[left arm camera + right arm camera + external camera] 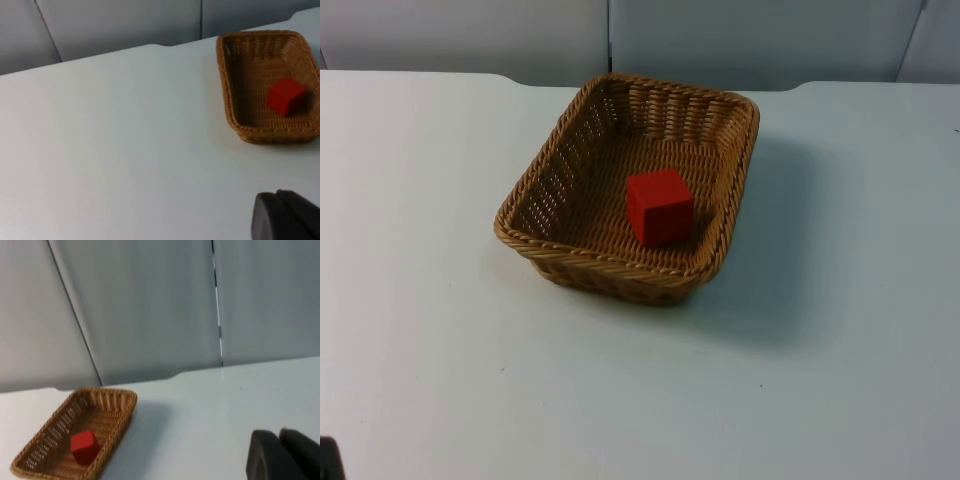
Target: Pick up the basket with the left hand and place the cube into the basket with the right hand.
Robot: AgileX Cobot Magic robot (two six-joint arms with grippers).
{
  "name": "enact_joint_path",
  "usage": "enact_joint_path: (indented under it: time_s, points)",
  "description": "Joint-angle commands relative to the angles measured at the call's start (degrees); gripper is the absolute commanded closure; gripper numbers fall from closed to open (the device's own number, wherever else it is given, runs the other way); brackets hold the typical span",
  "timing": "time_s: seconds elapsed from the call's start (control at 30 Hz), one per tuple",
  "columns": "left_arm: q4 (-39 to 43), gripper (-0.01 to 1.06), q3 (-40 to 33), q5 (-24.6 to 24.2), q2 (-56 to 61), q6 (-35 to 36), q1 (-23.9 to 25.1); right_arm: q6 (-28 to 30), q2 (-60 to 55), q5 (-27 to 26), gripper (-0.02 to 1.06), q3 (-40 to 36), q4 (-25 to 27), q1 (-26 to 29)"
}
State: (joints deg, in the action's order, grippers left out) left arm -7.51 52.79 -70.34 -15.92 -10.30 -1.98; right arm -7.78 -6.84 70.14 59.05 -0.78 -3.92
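Smooth red cube (660, 207) sits inside the woven wicker basket (582, 128), rectangular, resting on the white table (420, 300). Both grippers hang well off; their fingers, I cannot tell.

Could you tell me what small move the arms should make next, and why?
Probably none beyond staying back: the red cube already lies inside the wicker basket, which rests on the white table, and both arms wait well away from it.
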Motion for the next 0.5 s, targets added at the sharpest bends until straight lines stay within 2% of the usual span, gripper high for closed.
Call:
enact_joint_path:
  time_s: [0.0, 0.13, 0.23, 0.47]
  points:
    - [2.4, 1.05, -0.3, 0.4, 2.9, 2.1, -0.5, 0.3, 2.9, -0.2, 0.99, -5.6, 0.8, 0.0]
    - [4.1, 1.05, -0.6, 0.4, 7.8, 2.2, -0.5, 1.0, 6.8, -0.2, 1.01, -12.3, 0.8, 0.0]
    - [5.3, 1.05, -2.8, 2.7, 12.6, 2.2, -0.5, 2.6, 6.8, -0.2, 1.01, -16.7, 1.3, 0.0]
    - [4.8, 1.05, -10.2, 4.0, 15.9, 1.8, -0.9, 6.0, 6.8, -0.4, 1.01, -20.0, -1.0, 0.0]
